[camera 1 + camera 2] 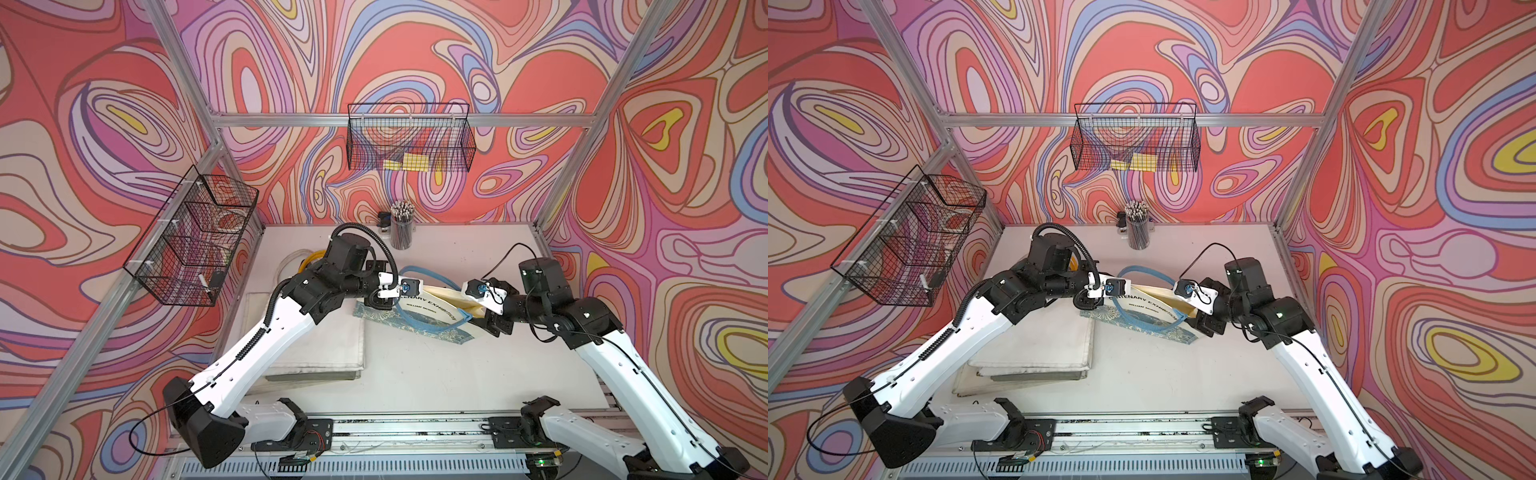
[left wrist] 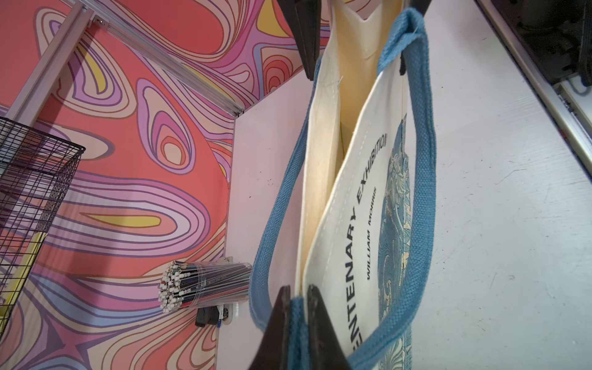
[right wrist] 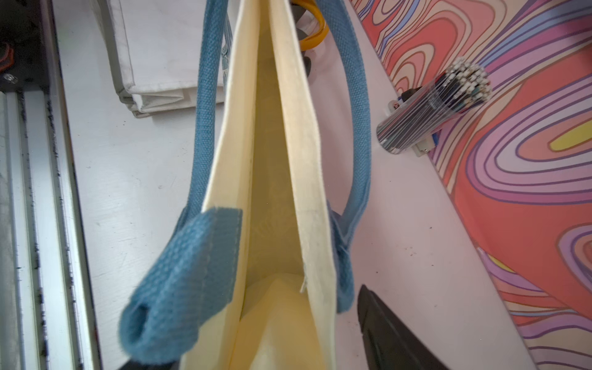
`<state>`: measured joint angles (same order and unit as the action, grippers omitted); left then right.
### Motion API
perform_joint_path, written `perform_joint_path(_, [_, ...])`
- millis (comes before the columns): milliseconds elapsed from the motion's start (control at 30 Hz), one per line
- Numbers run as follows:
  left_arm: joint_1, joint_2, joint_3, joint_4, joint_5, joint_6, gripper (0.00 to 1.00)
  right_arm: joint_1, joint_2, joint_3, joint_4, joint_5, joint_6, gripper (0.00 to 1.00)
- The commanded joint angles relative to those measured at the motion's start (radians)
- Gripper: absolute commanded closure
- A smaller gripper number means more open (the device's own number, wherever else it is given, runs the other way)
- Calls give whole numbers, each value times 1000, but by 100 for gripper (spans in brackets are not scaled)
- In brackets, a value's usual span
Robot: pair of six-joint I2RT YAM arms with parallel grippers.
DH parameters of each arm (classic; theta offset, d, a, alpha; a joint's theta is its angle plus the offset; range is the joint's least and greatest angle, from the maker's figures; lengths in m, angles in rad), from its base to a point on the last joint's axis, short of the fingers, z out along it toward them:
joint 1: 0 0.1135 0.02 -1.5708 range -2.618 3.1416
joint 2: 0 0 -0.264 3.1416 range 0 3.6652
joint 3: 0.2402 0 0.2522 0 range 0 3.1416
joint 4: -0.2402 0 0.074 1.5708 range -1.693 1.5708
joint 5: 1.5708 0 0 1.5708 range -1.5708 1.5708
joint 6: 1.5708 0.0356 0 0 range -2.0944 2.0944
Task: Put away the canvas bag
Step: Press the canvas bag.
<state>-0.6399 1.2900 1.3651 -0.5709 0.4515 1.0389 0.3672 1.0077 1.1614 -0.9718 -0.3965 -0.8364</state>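
The canvas bag (image 1: 432,316) (image 1: 1150,307) is cream with blue handles, a blue floral print and black lettering. It hangs stretched between my two grippers over the middle of the table. My left gripper (image 1: 417,295) (image 2: 299,294) is shut on the blue strap at the bag's left rim. My right gripper (image 1: 471,309) (image 3: 253,326) is open and straddles the bag's right end. One black finger (image 3: 384,326) stands a small gap off the cloth; the other is hidden behind a blue handle loop (image 3: 179,288). The bag's mouth gapes narrowly in the right wrist view.
A clear cup of pencils (image 1: 402,226) stands at the table's back edge by a small black object (image 1: 384,220). Folded white cloth (image 1: 316,353) lies under the left arm. One wire basket (image 1: 409,141) hangs on the back wall, another (image 1: 195,237) on the left wall.
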Motion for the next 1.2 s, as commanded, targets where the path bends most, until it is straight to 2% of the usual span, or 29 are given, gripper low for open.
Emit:
perform_joint_path(0, [20,-39,14,50,49,-13,100,-3,10,27,-56,-49,1,52])
perform_joint_path(100, [25,-44,10,42,38,-12,100,-3,3,30,-51,-29,-8,80])
perform_joint_path(133, [25,-44,8,41,37,-14,100,-2,1,32,-45,-19,-7,94])
perform_joint_path(167, [25,-44,6,35,36,-13,100,-3,0,36,-39,-13,-5,100])
perform_joint_path(267, [23,-33,24,0,55,-26,98,-2,0,56,-29,-7,-1,100])
perform_joint_path(333, [11,-22,44,-18,73,-61,78,-2,9,82,-31,-6,0,100])
perform_joint_path(400, [-21,-13,60,-35,70,-77,64,-3,23,112,-47,-11,-3,100])
perform_joint_path(567, [-127,32,95,-31,47,-161,46,-2,76,173,-106,-21,-20,100])
perform_joint_path(733, [-174,93,108,47,16,-274,36,-2,77,167,-107,-22,-26,100])
perform_joint_path(867, [-219,160,139,56,-40,-333,34,-3,72,156,-101,-24,-23,100])
perform_joint_path(1100, [-286,264,214,90,-184,-413,33,-2,70,119,-62,-2,-7,100])
perform_joint_path(1167, [-289,281,225,95,-207,-439,36,-2,60,99,-22,12,5,100])
